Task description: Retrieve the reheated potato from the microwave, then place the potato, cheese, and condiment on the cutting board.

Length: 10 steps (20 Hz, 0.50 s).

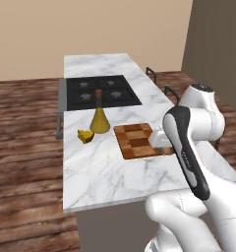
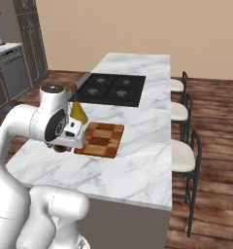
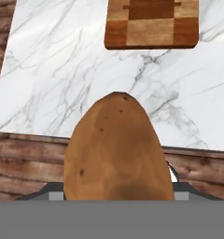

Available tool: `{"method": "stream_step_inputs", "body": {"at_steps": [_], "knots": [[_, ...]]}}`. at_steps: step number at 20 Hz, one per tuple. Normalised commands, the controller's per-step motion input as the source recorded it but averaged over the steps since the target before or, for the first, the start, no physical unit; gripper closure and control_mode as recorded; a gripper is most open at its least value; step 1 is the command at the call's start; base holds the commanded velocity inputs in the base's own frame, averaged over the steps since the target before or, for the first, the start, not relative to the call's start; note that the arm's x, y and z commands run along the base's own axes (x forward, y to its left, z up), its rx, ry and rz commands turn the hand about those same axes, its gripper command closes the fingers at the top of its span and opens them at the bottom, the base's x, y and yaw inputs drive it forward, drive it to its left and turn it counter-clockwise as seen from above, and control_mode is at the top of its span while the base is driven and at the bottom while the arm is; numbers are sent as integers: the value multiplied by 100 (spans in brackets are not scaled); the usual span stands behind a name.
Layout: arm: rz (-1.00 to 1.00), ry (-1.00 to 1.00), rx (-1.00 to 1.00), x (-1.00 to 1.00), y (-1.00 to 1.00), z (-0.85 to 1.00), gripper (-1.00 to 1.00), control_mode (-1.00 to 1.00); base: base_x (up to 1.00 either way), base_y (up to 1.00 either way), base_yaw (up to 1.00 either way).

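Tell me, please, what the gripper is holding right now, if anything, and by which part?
The gripper holds the potato, clamped across its near end; its far end points out toward the cutting board.

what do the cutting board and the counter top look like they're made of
Cutting board: looks like wood, a matte block of light and dark brown squares in a checker pattern with faint grain. Counter top: looks like polished marble or a marble-look stone, white with grey veining and a soft sheen; since the scene is rendered, real stone or laminate can't be told apart.
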Motion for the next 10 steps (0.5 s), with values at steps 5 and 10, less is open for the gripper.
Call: {"method": "stream_step_inputs", "body": {"at_steps": [5, 10], "knots": [[0, 19, 1, 83, -14, 0, 100, -100, 0, 0, 0], [0, 11, 0, 76, -13, -5, 100, -100, 0, 0, 0]]}}
